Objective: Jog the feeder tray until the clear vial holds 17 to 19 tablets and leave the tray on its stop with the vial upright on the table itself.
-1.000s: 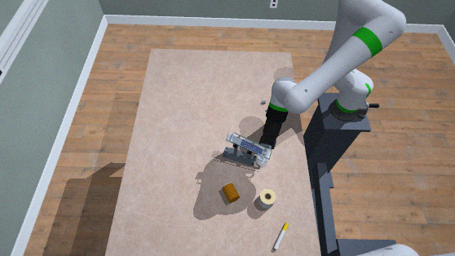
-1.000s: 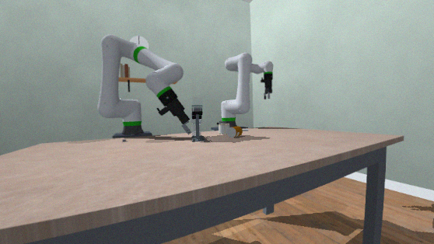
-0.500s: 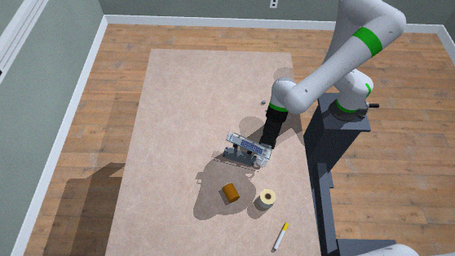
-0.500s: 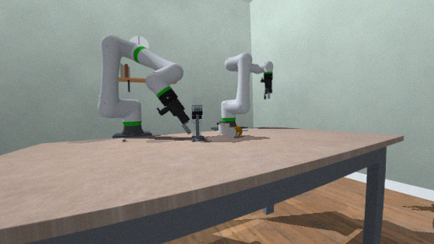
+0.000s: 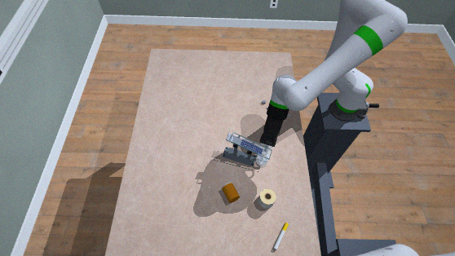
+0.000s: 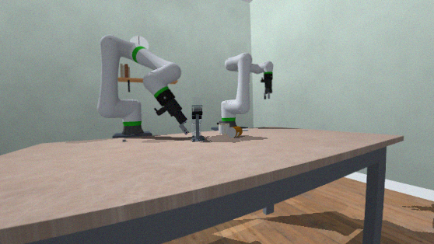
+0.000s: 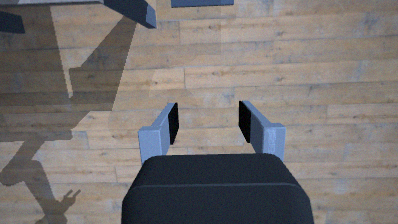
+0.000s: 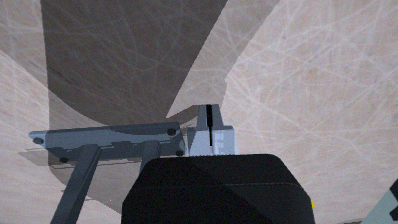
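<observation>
Seen from above: the feeder tray (image 5: pixel 240 141) (image 6: pixel 197 109) raised on a grey stand (image 5: pixel 239 156) (image 6: pixel 197 127) (image 8: pixel 112 138), with the clear vial (image 5: pixel 262 161) by the tray end nearest the right gripper (image 5: pixel 267 141) (image 6: pixel 187 132) (image 8: pixel 209 117); tablet count too small to tell. Farther along the table (image 5: pixel 179 114) (image 6: pixel 187 171) (image 8: pixel 320 85), an orange bottle (image 5: pixel 231 192) (image 6: pixel 236 131) on its side, near a cream-topped roll (image 5: pixel 267 197) (image 6: pixel 223 128), with a yellow-capped marker (image 5: pixel 280 236) well apart from both. From the exterior: right gripper slanting down near the stand; left gripper (image 6: pixel 267 96) (image 7: pixel 209 122) high, pointing down, well apart from the tray. At the left wrist: fingers spread wide, with nothing between, above the wooden floor (image 7: pixel 300 65). At the right wrist: fingers pressed together on nothing, just beside the stand's base; contact with the vial impossible to tell.
</observation>
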Robot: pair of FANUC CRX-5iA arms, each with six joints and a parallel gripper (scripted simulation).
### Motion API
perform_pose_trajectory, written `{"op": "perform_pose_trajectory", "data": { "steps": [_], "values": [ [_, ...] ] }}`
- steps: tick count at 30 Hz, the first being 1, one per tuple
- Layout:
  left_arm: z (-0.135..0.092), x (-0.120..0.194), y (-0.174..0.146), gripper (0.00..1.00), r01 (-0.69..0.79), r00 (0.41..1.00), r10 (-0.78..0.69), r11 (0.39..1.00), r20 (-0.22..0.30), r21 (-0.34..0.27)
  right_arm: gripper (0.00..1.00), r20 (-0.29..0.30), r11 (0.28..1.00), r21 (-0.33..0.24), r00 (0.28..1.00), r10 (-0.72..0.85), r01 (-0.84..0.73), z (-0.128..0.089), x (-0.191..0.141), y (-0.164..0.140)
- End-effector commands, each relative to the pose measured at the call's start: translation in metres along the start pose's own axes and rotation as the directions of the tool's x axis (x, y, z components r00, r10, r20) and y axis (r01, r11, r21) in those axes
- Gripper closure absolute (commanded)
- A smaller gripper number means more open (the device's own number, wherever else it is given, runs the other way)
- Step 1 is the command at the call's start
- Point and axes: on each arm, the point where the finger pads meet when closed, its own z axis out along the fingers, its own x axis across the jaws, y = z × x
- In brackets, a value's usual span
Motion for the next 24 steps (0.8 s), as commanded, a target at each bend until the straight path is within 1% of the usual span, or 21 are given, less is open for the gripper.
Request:
{"op": "perform_pose_trajectory", "data": {
  "steps": [1, 6, 10, 13, 16, 18, 21, 24],
  "values": [
    [-0.001, 0.0, 0.0, 0.0, 0.0, 1.0, 0.0, 1.0, 0.0, -0.002, 1.0, 0.001, 1.0, -0.001, 1.0, -0.001, 0.001, -0.001, 0.0, 0.001],
    [-0.001, 0.0, 0.0, 0.0, 0.0, 1.0, 0.0, 1.0, 0.0, -0.002, 1.0, 0.001, 1.0, -0.001, 1.0, -0.001, 0.001, -0.003, 0.0, 0.002],
    [-0.001, 0.0, 0.0, 0.0, 0.0, 1.0, 0.0, 1.0, 0.0, -0.002, 1.0, 0.001, 1.0, -0.001, 1.0, -0.001, 0.001, -0.018, 0.0, 0.013],
    [-0.001, 0.0, 0.0, 0.0, 0.0, 1.0, 0.0, 1.0, 0.0, -0.002, 1.0, 0.001, 1.0, -0.001, 1.0, -0.001, 0.001, -0.04, 0.0, 0.028],
    [-0.001, 0.0, 0.0, 0.0, 0.0, 1.0, 0.0, 1.0, 0.0, -0.002, 1.0, 0.001, 1.0, -0.001, 1.0, -0.001, 0.001, -0.072, 0.0, 0.051],
    [-0.001, 0.0, 0.0, 0.0, 0.0, 1.0, 0.0, 1.0, 0.0, -0.002, 1.0, 0.001, 1.0, -0.001, 1.0, -0.001, 0.001, -0.072, 0.0, 0.051],
    [-0.001, 0.0, 0.0, 0.0, 0.0, 1.0, 0.0, 1.0, 0.0, -0.002, 1.0, 0.001, 1.0, -0.001, 1.0, -0.001, 0.001, -0.108, 0.0, 0.075],
    [-0.001, 0.0, 0.0, 0.0, 0.0, 1.0, 0.0, 1.0, 0.0, -0.002, 1.0, 0.001, 1.0, -0.001, 1.0, -0.001, 0.001, -0.139, 0.0, 0.097]
  ]
}}
